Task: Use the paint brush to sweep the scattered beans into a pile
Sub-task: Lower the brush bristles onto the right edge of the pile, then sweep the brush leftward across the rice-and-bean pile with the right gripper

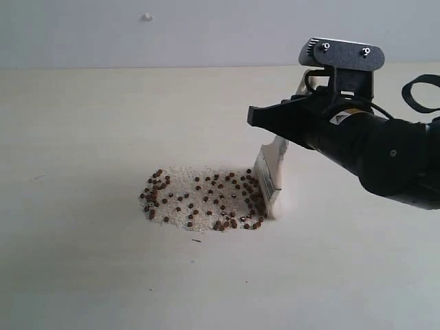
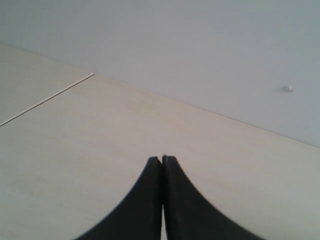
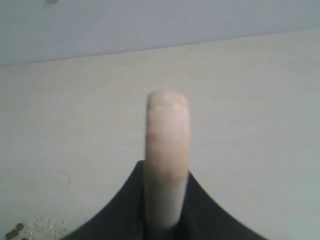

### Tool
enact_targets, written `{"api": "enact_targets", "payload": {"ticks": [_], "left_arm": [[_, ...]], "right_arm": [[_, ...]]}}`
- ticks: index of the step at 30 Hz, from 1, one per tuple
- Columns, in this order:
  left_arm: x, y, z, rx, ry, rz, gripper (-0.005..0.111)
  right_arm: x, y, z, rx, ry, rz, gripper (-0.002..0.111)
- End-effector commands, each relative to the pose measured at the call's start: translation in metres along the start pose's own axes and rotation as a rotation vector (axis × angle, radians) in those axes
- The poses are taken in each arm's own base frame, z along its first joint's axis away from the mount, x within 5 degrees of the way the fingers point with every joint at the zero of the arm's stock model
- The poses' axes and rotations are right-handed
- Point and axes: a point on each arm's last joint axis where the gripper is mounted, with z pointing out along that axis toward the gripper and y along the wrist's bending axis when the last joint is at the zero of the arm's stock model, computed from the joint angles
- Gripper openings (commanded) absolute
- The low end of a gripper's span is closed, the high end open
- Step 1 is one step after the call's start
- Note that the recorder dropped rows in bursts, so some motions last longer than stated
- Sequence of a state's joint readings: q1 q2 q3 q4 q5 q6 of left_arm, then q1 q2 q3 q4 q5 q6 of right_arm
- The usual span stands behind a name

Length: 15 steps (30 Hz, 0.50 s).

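Note:
Many tiny reddish-brown beans [image 1: 206, 199] lie in a loose patch on the table, mixed with fine white grains. The paint brush [image 1: 270, 172] stands nearly upright at the patch's right edge, its off-white bristles touching the table beside the beans. My right gripper [image 1: 289, 117] is shut on the brush's pale wooden handle [image 3: 166, 150], which sticks out between the black fingers [image 3: 125, 200] in the right wrist view. A few beans [image 3: 14, 231] show at that view's corner. My left gripper [image 2: 162, 160] is shut on nothing, over bare table, and is out of the exterior view.
The pale table [image 1: 82, 261] runs back to a grey wall [image 1: 172, 31]. A seam [image 2: 50, 97] crosses the tabletop in the left wrist view. The right arm's black body [image 1: 385, 158] hangs over the table's right side.

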State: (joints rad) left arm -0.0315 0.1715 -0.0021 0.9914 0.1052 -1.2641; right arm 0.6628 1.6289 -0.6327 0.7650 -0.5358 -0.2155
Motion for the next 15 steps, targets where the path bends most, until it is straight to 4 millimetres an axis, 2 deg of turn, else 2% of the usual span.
{"api": "enact_targets", "payload": {"ticks": [1,15], "left_arm": [[0.0005,0.0007,-0.0005,-0.005,-0.002,-0.004,0.0],[0.0005,0.0007,-0.0005,-0.005,-0.002,-0.004,0.0]], "right_arm": [[0.0046,0.0059,0.0077,-0.009,0.019,0.025,0.0],[0.0015,0.0142,0.0124,-0.06,0.021,0.052,0.0]]}}
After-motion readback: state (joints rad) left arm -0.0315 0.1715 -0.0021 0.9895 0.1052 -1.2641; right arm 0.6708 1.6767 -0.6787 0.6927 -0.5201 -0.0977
